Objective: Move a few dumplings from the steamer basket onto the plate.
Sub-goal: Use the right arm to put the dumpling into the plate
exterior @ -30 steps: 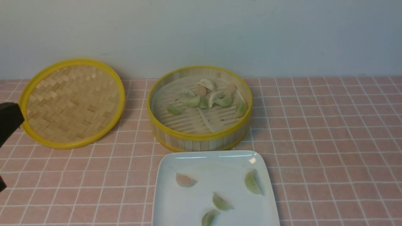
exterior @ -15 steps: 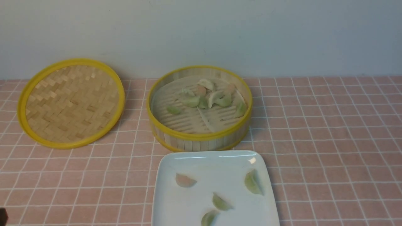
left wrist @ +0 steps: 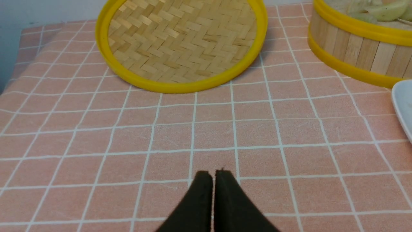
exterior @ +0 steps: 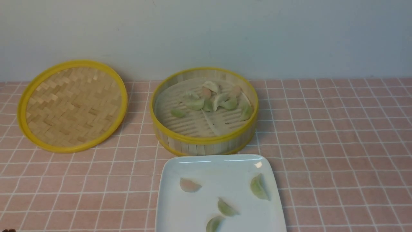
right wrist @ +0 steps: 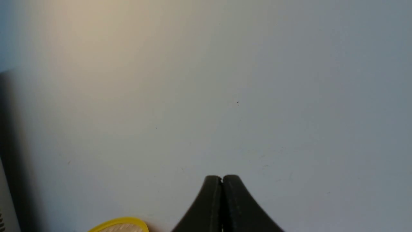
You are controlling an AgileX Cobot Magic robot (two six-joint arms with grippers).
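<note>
The round bamboo steamer basket (exterior: pixel 204 143) stands mid-table, with several dumplings (exterior: pixel 209 100), mostly pale green, clustered at the back of its lined floor. Directly in front of it lies the white square plate (exterior: pixel 222 166), carrying several dumplings: one pinkish (exterior: pixel 190 186) and the rest green (exterior: pixel 258 187). My left gripper (left wrist: pixel 213 174) is shut and empty over bare tablecloth, left of the basket (left wrist: pixel 354 48) and the plate's edge (left wrist: pixel 404 106). My right gripper (right wrist: pixel 222 178) is shut, holds nothing and faces the pale wall. Neither gripper shows in the front view.
The flat woven lid (exterior: pixel 73 106) with its yellow rim lies left of the basket, also ahead of my left gripper as the lid (left wrist: pixel 182 45). A pink checked cloth covers the table. A pale wall runs close behind the basket and lid.
The dark part of my left arm at the front view's left edge has pulled back out of that view. Basket, plate and dumplings have not moved.
</note>
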